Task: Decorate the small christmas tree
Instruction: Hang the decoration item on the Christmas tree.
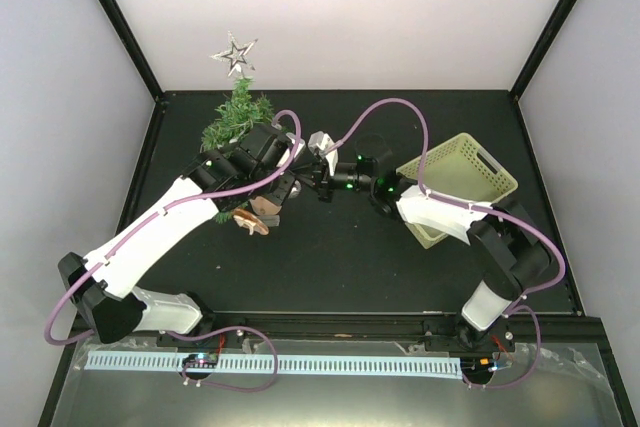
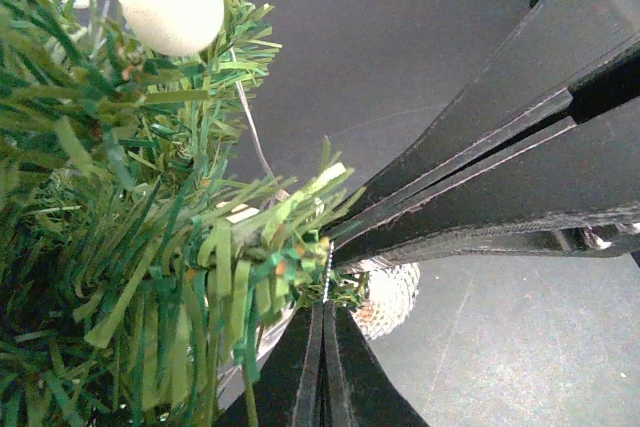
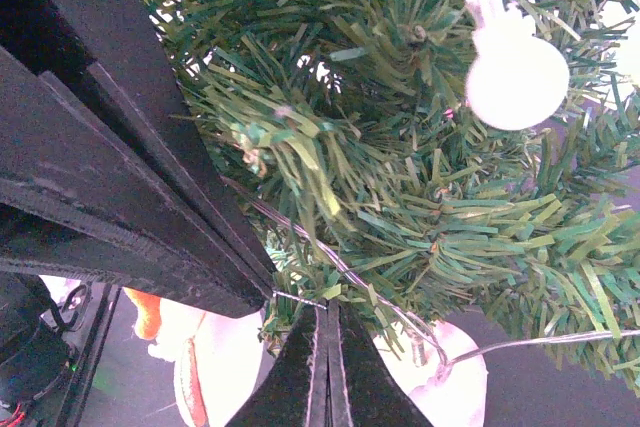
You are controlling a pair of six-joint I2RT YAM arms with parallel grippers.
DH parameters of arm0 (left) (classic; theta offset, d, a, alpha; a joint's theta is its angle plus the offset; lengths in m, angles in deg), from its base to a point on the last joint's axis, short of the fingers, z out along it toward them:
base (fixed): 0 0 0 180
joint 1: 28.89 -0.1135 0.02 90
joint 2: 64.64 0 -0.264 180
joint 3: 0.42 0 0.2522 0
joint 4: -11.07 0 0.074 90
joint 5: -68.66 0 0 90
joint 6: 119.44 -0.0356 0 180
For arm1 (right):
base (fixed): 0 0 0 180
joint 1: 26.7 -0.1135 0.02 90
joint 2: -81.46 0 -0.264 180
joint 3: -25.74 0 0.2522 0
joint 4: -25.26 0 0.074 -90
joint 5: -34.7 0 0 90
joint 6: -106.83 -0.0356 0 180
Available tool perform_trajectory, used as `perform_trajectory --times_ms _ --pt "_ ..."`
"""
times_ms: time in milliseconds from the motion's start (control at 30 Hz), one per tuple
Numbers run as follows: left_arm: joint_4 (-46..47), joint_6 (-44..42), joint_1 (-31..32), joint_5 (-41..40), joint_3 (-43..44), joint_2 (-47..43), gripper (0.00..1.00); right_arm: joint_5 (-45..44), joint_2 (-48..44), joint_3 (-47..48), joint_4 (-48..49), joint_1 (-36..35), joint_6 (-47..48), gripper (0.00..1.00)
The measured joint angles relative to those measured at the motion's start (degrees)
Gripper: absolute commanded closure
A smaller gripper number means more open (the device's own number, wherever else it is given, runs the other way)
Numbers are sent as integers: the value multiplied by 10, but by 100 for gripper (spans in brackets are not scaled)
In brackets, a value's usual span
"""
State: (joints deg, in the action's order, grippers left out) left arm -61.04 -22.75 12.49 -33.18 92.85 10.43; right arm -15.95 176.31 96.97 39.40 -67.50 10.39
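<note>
Fingers together, right end effector (image 3: 325,307) pinches cord (image 3: 560,339) at the tree (image 3: 400,177); left end effector (image 2: 325,292) is closed too. Hanging an ornament, I judge; next, let go of the cord with both.

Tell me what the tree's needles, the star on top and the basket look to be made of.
Needles of the small christmas tree: flat-cut green strips with a matte finish, likely plastic film.
Star: a silvery, glittery outline, perhaps wire or plastic; too small to tell.
Basket: pale yellow-green with slotted walls, which looks like moulded plastic.
</note>
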Motion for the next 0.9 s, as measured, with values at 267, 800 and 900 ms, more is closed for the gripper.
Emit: perform_trajectory --times_ms 267,800,900 --pt "1 0 0 -11 0 4 98 -8 3 0 0 0 -1 98" --pt "-17 2 0 -10 3 3 87 -24 6 0 -1 4 -6 85" --pt "-17 2 0 -5 7 2 85 -22 6 0 -4 4 -6 82"
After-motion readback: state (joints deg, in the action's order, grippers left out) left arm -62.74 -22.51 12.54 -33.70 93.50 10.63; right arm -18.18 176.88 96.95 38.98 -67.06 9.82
